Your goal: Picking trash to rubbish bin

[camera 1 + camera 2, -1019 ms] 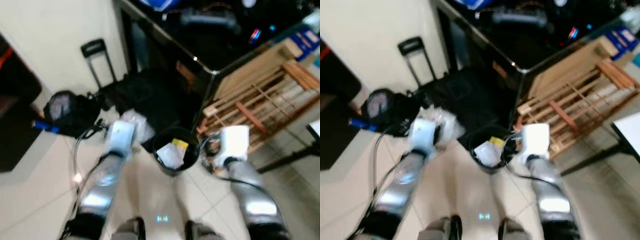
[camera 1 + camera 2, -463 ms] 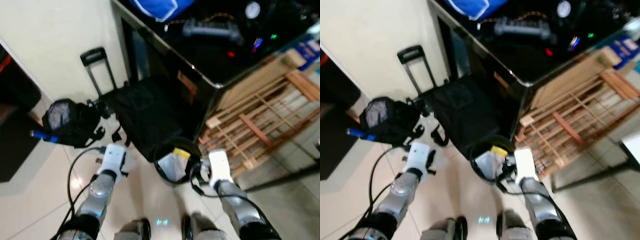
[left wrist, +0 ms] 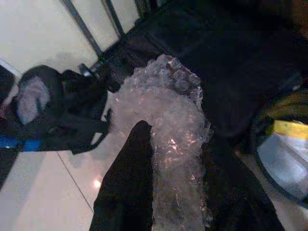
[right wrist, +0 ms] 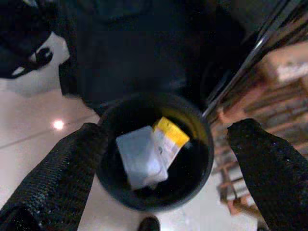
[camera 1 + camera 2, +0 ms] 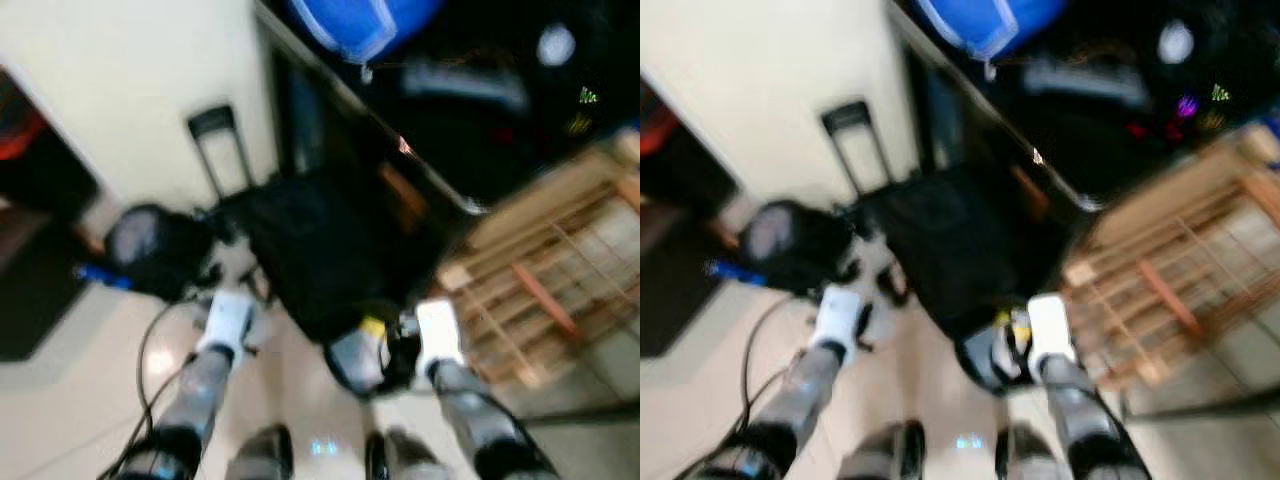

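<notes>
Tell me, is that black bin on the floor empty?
Not empty. The rubbish bin already holds a pale flat packet and a yellow-edged wrapper, seen from above between the right gripper's fingers.

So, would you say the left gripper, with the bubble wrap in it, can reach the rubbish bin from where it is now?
Probably yes: the left gripper holds the bubble wrap beside the rubbish bin, with bare floor between. The right gripper hangs open over the bin.
</notes>
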Controlling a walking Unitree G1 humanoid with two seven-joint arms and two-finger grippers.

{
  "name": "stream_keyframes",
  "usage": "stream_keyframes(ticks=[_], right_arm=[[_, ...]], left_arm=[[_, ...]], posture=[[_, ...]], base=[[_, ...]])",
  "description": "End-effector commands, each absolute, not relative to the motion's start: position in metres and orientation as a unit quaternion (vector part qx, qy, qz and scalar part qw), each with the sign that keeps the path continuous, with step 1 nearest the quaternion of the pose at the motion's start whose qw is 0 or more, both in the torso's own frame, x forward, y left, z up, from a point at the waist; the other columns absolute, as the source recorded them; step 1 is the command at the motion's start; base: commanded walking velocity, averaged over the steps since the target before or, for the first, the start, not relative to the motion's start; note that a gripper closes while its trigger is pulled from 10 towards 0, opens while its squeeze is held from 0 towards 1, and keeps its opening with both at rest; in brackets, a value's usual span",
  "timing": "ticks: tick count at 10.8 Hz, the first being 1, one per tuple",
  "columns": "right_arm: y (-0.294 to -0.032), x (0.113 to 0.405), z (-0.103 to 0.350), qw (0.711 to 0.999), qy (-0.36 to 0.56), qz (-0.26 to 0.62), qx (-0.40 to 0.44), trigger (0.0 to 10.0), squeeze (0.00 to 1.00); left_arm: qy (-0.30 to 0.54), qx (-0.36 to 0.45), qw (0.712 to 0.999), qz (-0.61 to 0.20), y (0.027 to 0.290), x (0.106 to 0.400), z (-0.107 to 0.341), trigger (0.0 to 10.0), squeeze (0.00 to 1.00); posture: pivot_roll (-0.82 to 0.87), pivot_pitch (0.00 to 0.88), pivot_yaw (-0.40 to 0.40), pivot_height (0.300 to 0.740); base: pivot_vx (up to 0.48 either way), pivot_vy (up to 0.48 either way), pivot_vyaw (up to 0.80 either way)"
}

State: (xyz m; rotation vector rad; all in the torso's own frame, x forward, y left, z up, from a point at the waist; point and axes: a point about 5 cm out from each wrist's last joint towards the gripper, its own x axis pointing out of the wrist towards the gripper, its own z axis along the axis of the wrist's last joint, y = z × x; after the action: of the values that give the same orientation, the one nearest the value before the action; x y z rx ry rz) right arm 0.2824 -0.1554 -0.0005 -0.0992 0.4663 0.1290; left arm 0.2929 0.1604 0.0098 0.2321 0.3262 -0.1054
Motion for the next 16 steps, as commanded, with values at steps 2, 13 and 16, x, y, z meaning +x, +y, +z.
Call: stream_keyframes(ticks=[2, 13, 16], right_arm=[[-0.1722, 0.2757, -0.0069, 0.97, 0.238, 0.031, -0.047, 10.0, 0.0], [-0.1641, 0.2802, -0.0049, 0.972, 0.228, 0.047, -0.038, 10.0, 0.0], [-0.1623, 0.2804, -0.0051, 0.972, 0.228, 0.05, -0.037, 10.0, 0.0]], left_arm=[[0.157, 0.112, 0.977, -0.087, 0.1426, 0.2891, 0.0058, 10.0, 0.0], [0.152, 0.113, 0.978, -0.085, 0.1471, 0.2889, 0.0055, 10.0, 0.0], [0.154, 0.117, 0.978, -0.083, 0.1487, 0.2892, 0.0053, 10.0, 0.0]], posture=[[0.0, 0.272, 0.028, 0.74], [0.0, 0.267, 0.029, 0.74], [0.0, 0.261, 0.029, 0.74]], base=[[0.0, 0.0, 0.0], [0.0, 0.0, -0.58], [0.0, 0.0, -0.8]])
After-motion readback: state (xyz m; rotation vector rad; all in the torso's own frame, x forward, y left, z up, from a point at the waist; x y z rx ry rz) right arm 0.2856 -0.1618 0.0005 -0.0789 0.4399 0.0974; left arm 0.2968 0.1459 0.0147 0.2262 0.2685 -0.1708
